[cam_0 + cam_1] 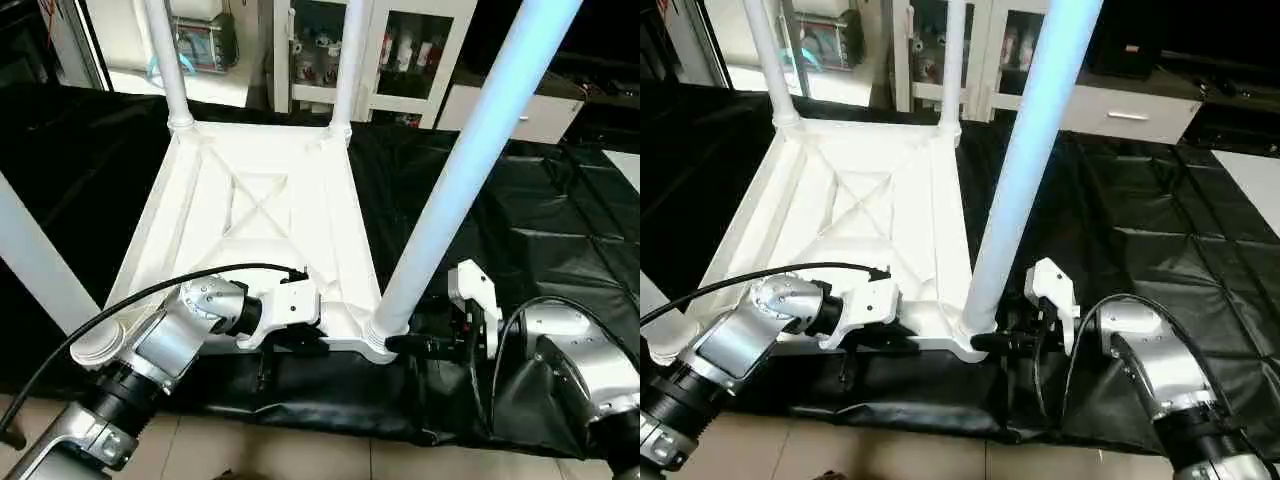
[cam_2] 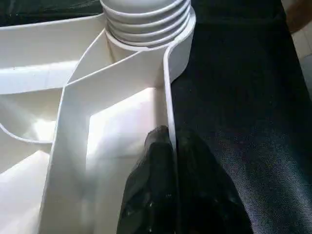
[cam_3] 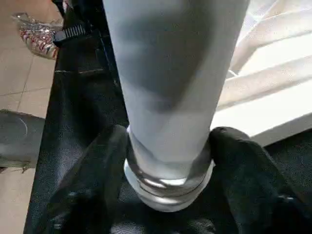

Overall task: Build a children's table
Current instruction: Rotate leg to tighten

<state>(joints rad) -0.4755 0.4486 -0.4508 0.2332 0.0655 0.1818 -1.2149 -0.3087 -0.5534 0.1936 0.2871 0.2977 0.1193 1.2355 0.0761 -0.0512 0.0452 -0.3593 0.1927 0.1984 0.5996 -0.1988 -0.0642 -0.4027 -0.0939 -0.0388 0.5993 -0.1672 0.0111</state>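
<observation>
The table top lies upside down on the black sheet. At its near-right corner a leg stands upright, its long axis rising straight between the right gripper fingers, which clasp its base. The left gripper pinches the near rim, steadying it.

Legs upright in tabletop sockets
</observation>
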